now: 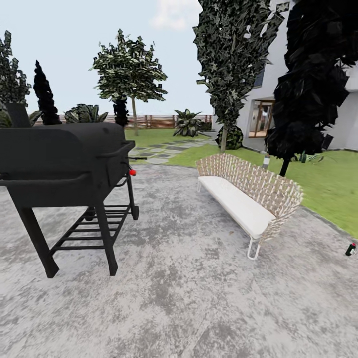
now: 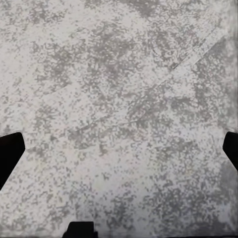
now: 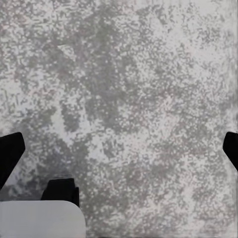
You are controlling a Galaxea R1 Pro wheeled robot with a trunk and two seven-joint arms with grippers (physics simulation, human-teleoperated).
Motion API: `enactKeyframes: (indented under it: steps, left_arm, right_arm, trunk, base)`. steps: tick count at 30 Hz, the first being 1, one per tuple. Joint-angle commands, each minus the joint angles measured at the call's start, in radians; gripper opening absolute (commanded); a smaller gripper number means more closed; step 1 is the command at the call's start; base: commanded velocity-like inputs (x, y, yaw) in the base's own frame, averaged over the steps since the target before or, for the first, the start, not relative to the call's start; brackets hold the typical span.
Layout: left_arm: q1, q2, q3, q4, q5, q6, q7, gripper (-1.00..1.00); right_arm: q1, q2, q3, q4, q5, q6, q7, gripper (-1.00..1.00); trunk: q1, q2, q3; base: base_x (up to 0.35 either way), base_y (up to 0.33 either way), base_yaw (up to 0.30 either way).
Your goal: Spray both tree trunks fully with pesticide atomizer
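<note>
In the head view, one pesticide atomizer (image 1: 351,248) stands on the grey paved floor (image 1: 189,293) at the far right edge, near the lawn (image 1: 333,184). Its long axis is roughly upright, leaning a little, with the red tip at the top; it is too small to tell which way the nozzle faces. One black grill (image 1: 64,169) stands at the left and one woven sofa (image 1: 251,194) with a white cushion in the middle, well apart from the bottle. Two broadleaf trees show: one (image 1: 130,74) far back by the fence (image 1: 154,121), one (image 1: 231,54) nearer, its trunk (image 1: 223,138) beside the house (image 1: 298,114).

The left wrist view looks down on mottled paving (image 2: 119,99); the left pincer (image 2: 119,151) has its dark fingertips (image 2: 9,153) at opposite edges, spread wide with nothing between.

The right wrist view shows similar paving (image 3: 129,99); the right pincer (image 3: 119,151) is likewise spread apart, fingertips (image 3: 9,153) at the edges.
</note>
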Motion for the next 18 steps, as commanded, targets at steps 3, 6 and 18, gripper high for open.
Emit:
enactKeyframes:
  steps: [3, 6, 18]
  left_arm:
    - [0.0, 0.0, 0.0, 0.0, 0.0, 0.0, 0.0, 1.0]
    - [0.0, 0.0, 0.0, 0.0, 0.0, 0.0, 0.0, 1.0]
    - [0.0, 0.0, 0.001, 0.0, 0.0, -0.001, 0.0, 1.0]
  right_arm:
    - [0.0, 0.001, 0.0, 0.0, 0.0, 0.0, 0.0, 1.0]
    - [0.0, 0.002, 0.0, 0.0, 0.0, 0.0, 0.0, 1.0]
    - [0.0, 0.011, 0.0, 0.0, 0.0, 0.0, 0.0, 1.0]
  trunk:
    - [0.0, 0.0, 0.001]
    - [0.0, 0.0, 0.002]
    - [0.0, 0.0, 0.006]
  base:
    - [-0.292, -0.187, -0.3]
    - [-0.221, -0.208, -0.3]
    - [-0.041, -0.076, -0.3]
